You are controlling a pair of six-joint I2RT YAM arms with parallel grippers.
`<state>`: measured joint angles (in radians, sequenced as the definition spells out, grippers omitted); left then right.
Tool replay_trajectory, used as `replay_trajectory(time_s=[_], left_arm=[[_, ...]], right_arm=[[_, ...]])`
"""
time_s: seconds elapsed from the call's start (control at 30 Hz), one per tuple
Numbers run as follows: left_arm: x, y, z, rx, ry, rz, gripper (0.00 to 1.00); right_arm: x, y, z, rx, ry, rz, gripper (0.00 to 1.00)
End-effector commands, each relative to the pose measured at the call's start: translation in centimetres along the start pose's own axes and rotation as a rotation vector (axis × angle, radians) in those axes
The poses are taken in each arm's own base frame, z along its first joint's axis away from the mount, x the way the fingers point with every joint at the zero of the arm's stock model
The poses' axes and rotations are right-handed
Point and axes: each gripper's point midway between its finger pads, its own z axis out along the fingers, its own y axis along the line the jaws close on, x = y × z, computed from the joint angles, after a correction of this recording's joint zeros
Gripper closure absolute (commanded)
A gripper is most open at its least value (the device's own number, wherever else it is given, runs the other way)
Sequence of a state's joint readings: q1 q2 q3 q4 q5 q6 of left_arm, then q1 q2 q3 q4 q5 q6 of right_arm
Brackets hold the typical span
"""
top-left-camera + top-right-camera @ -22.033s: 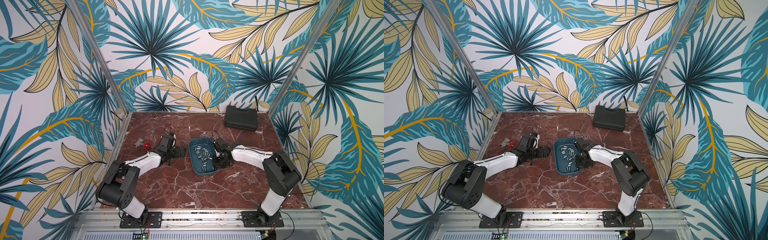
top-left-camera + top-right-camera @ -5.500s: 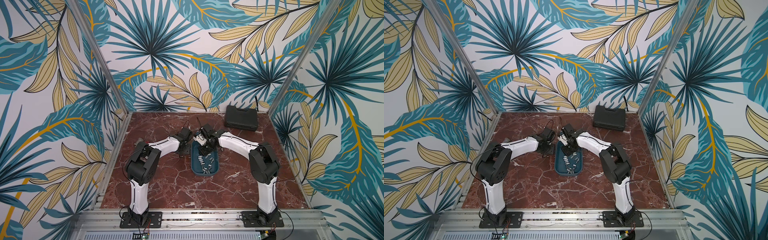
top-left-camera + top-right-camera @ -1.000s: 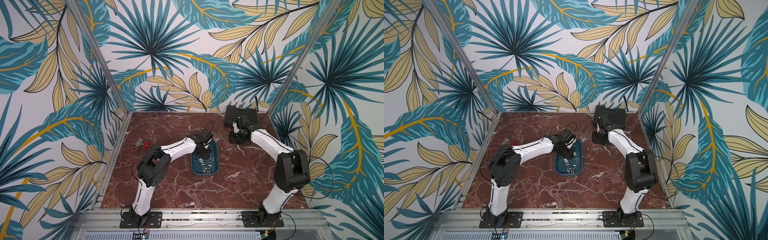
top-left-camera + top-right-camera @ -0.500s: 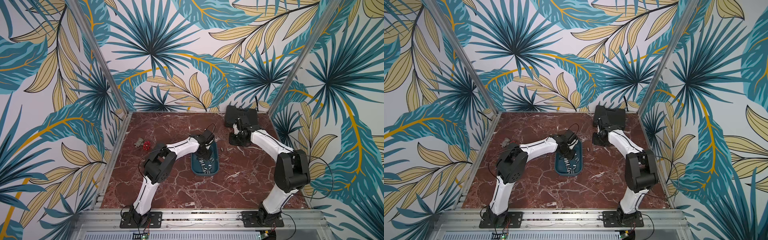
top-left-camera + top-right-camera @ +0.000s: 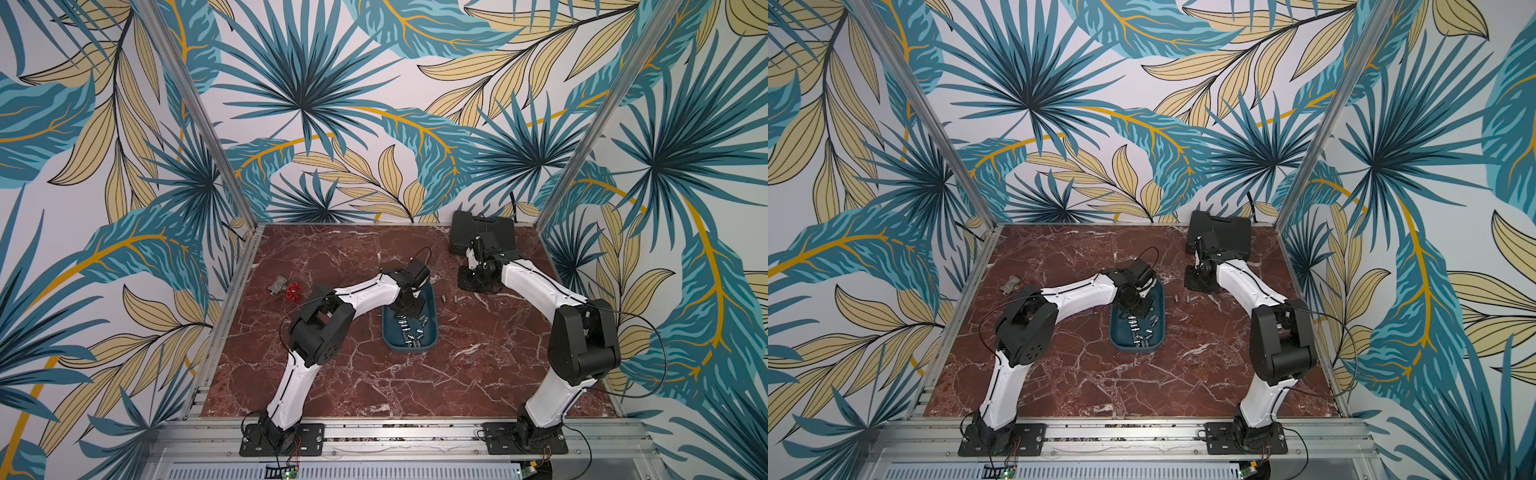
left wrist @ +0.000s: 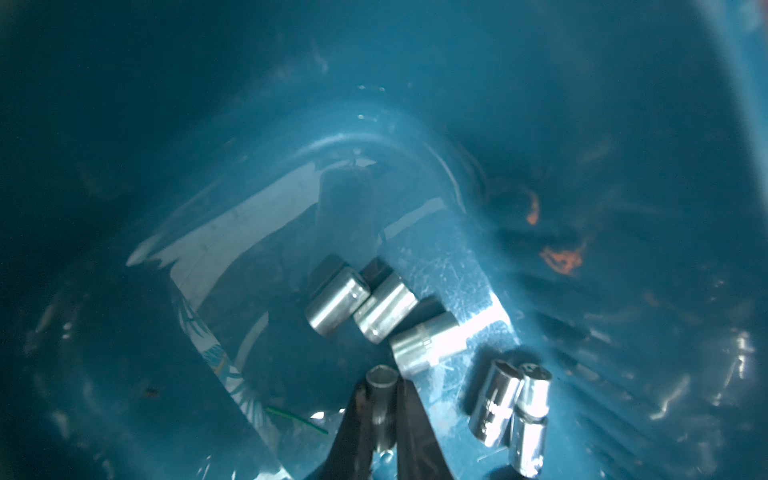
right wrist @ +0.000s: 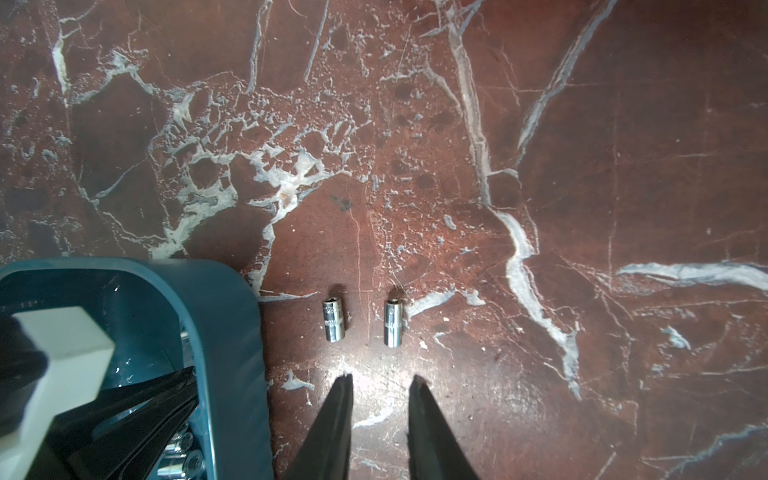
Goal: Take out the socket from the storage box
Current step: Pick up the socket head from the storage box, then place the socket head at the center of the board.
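Note:
The teal storage box (image 5: 390,341) (image 5: 1119,332) sits mid-table in both top views, with several chrome sockets (image 5: 409,332) lying loose in it. My left gripper (image 5: 409,309) (image 6: 382,388) reaches down into the box's far end and is shut on one small socket (image 6: 381,384), which stands upright between the fingers. More sockets (image 6: 384,307) lie on the box floor (image 6: 540,124) just beyond it. My right gripper (image 5: 473,286) (image 7: 380,380) hangs open and empty over the bare table to the right of the box. Two sockets (image 7: 333,320) (image 7: 393,323) lie side by side on the marble just ahead of its tips.
A black tool case (image 5: 482,228) (image 5: 1225,232) stands at the back right, close behind the right wrist. A red-handled valve (image 5: 293,291) lies at the left of the table. The box rim (image 7: 232,332) is close beside the right gripper.
My left gripper has closed on a socket inside the box, after its arm shifted slightly over the box's far end. The right arm has barely moved.

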<state>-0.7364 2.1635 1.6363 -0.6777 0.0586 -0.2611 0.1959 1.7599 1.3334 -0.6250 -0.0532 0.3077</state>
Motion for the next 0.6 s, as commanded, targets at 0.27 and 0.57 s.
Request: replay_trajectory(time_s=[0.27,0.57], left_arm=[[-3.4,5.9,-10.4,-0.046,-0.243,-0.151,0.86],[2.0,15.2,-9.2,-0.121,-0.126,-0.389,0.86]], right_arm=[[0.5,-0.1,-0.2,-0.010,0.008,0.013,0.74],[0.7,0.3,0.3,-0.034,0.024,0.022,0.74]])
